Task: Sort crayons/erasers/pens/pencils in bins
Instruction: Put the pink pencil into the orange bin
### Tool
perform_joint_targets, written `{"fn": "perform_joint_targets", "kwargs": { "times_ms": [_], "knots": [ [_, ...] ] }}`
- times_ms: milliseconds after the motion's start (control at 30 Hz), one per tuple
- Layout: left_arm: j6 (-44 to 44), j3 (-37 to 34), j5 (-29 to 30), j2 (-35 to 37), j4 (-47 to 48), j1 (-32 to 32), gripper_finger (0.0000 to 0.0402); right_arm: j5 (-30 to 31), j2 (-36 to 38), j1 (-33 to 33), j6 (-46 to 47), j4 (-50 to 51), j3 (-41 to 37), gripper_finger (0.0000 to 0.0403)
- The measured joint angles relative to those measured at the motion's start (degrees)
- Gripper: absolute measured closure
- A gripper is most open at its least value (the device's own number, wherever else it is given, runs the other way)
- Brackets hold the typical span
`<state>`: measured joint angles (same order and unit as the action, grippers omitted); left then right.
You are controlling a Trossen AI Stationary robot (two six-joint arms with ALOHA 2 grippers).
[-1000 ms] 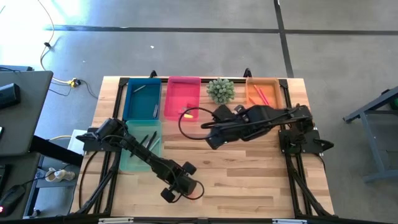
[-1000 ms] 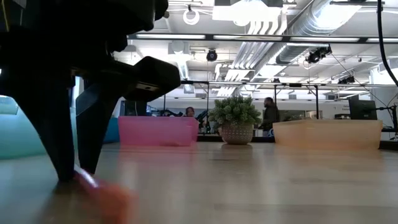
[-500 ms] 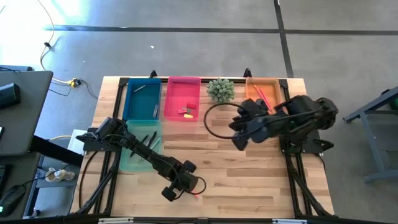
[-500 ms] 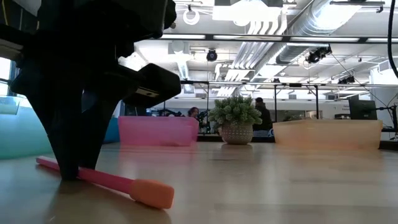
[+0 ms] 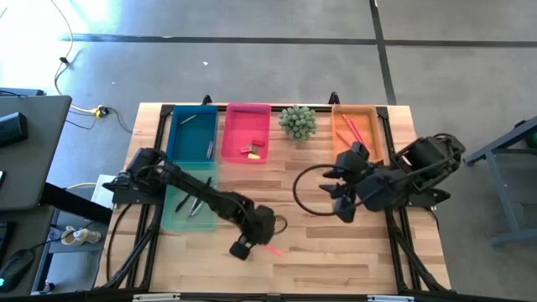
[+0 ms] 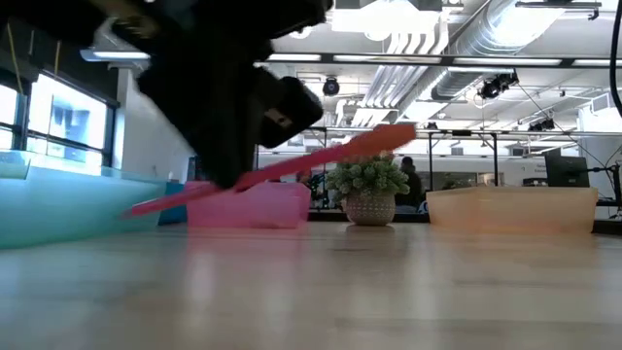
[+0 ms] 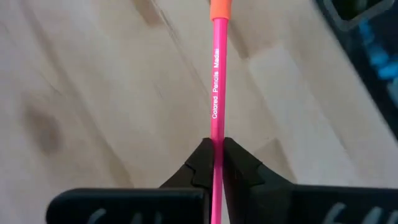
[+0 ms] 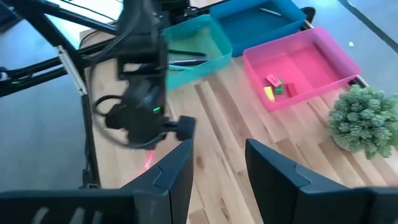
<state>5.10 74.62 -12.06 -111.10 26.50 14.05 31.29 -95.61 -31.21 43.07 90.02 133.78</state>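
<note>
While the left gripper stays clear of the wooden table at its near edge, its fingers are clenched on a pink pencil, gripped near the middle so the shaft sticks out on both sides, tilted, off the boards.

Risk, as I judge it: the pencil could pivot in the pinch during the carry, or either end could catch a bin wall. The orange bin with other pink pencils lies well away across the table, beyond the right arm.

Teal bin sits behind the left gripper; blue bin and pink bin, with erasers inside, are farther off.

Right gripper is released, holding nothing, hovering near the orange bin; a crossing path could clip it.

Surface: pale butcher-block. A potted plant stands between the pink and orange bins. Room: open ceiling ducts, a person standing far back.
</note>
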Motion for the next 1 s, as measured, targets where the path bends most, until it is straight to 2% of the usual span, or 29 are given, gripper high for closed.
{"fn": "perform_joint_targets", "kwargs": {
  "times_ms": [367,700,1000],
  "knots": [
    [-1.94,0.14,-3.04,6.88,-12.29,-7.14,0.0401,5.05,0.25,-6.17,0.42,-0.26,-0.02,0.0265],
    [-4.59,0.25,-3.78,10.44,-27.06,-12.07,0.0401,5.35,1.66,-8.73,-0.04,-0.41,-0.01,0.0265],
    [-10.31,0.21,-13.35,11.2,-41.91,-16.93,0.0401,10.21,2.71,-10.39,-0.06,-1.81,-0.01,0.0265]
  ]
}}
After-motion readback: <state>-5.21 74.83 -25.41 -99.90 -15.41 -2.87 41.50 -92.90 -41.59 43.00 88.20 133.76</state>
